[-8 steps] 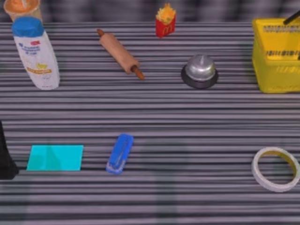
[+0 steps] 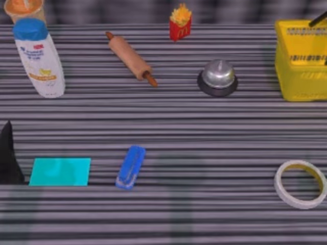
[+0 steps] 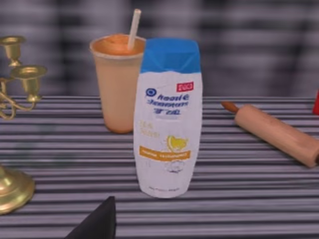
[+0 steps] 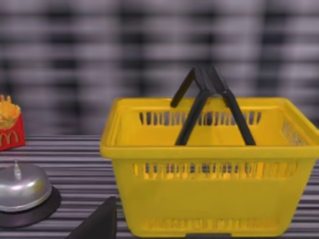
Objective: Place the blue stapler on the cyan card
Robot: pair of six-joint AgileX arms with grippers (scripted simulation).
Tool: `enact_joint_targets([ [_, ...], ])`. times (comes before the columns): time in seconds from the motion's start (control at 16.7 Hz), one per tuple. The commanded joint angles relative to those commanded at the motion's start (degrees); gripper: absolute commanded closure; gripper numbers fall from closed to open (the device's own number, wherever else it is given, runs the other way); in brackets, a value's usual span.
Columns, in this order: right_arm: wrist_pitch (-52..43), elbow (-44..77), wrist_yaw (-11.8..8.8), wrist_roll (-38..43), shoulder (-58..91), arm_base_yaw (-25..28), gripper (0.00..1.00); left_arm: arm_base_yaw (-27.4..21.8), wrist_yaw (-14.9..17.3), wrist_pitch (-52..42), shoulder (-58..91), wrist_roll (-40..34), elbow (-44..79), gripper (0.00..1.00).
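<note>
The blue stapler (image 2: 131, 167) lies flat on the striped table, front centre-left, angled slightly. Just to its left the cyan card (image 2: 60, 171) lies flat, a small gap between them. Neither shows in the wrist views. My left gripper (image 2: 7, 153) appears as a dark shape at the table's left edge, right beside the card's left end and holding nothing I can see. A dark corner of it (image 3: 99, 221) also shows in the left wrist view. My right gripper (image 4: 99, 221) is outside the top view; its wrist view faces the yellow basket.
At the back left stand a white bottle with a blue cap (image 2: 39, 58) and an orange drink cup (image 2: 23, 7). A rolling pin (image 2: 131, 57), fries box (image 2: 180, 23), bell (image 2: 218, 76), yellow basket (image 2: 301, 61), tape roll (image 2: 300, 184) and brass candlestick (image 3: 15, 99) are also there.
The left gripper's dark shape has shifted a little toward the far side and reaches slightly farther into the top view. The stapler and card have not moved.
</note>
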Motion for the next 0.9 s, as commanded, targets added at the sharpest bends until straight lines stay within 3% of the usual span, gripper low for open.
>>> enact_joint_targets([
  [0.9, 0.0, 0.0, 0.0, 0.0, 0.0, 0.0, 0.00, -22.2, -0.3, -47.3, 82.1, -10.4, 62.9, 0.00],
])
